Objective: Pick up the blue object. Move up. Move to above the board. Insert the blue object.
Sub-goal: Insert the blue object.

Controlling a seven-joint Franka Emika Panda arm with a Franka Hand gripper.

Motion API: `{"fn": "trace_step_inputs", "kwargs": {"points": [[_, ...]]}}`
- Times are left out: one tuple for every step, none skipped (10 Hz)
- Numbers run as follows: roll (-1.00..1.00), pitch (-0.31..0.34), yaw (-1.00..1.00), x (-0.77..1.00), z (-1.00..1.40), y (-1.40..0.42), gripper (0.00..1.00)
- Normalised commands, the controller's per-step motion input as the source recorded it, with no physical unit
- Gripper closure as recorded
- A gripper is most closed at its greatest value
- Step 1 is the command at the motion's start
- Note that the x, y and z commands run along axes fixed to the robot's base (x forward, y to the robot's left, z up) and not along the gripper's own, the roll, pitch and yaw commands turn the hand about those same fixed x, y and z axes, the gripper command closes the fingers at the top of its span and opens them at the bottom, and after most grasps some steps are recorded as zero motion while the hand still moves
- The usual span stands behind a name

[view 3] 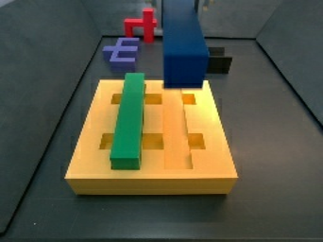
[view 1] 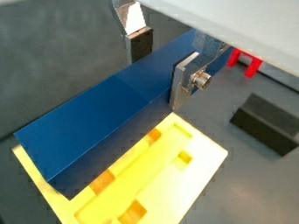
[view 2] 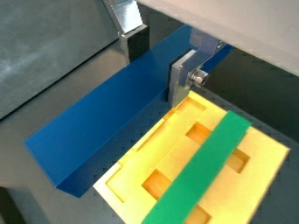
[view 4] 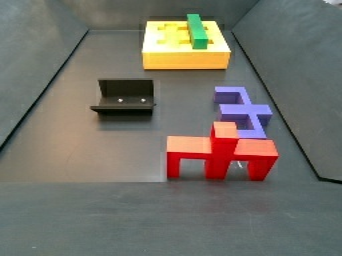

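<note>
We have the blue object (view 1: 100, 118) clamped between the gripper's (view 1: 158, 66) fingers (view 1: 184, 77), raised over the board (view 3: 151, 156); green bar (view 3: 128, 115) sits in one board slot, beside the open ones; purple E-shaped block (view 4: 243, 107), red piece (view 4: 221, 155) and fixture (view 4: 124, 97) sit well apart.

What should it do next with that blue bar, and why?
Probably lower it a little toward a free slot. The gripper is shut on the blue bar, which in a side view hangs above the far end of the board, not yet in it. The green bar already fills one slot, so the open slot beside it looks like the target.
</note>
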Motion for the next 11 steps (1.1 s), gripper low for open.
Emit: {"fn": "trace_step_inputs", "kwargs": {"points": [[0.18,-0.016,0.03,0.41,-0.8,-0.21,1.0],[0.11,-0.061,0.05,0.31,-0.97,-0.07,1.0],[0.0,-0.107,0.0,0.18,-1.0,0.0,1.0],[-0.11,-0.216,0.0,0.0,-0.71,0.04,1.0],[-0.22,-0.283,0.0,-0.09,-0.46,0.14,1.0],[-0.22,-0.314,0.03,-0.14,-0.42,0.15,1.0],[-0.06,-0.283,0.02,-0.14,-0.36,0.0,1.0],[0.0,-0.097,0.0,-0.03,-0.25,0.0,1.0],[0.0,-0.004,0.0,0.0,0.0,0.0,1.0],[0.01,-0.009,0.0,0.0,0.0,-0.08,1.0],[0.0,-0.009,0.0,0.0,-0.01,-0.08,1.0]]}}
